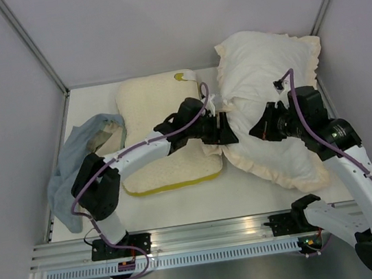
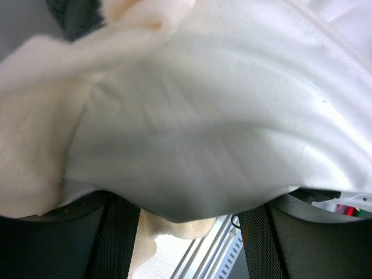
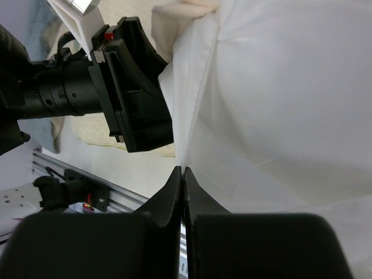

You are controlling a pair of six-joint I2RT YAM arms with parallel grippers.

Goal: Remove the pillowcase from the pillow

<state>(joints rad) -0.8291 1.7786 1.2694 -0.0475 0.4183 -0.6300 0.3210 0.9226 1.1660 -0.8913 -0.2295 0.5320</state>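
My left gripper is partly open against the white pillow. My right gripper pinches a fold of it beside the cream pillowcase.

No text, label, brand or number can be read in any view. The small yellow patch at twelve o'clock on the cream-yellow pillow is too small to tell whether it carries print.
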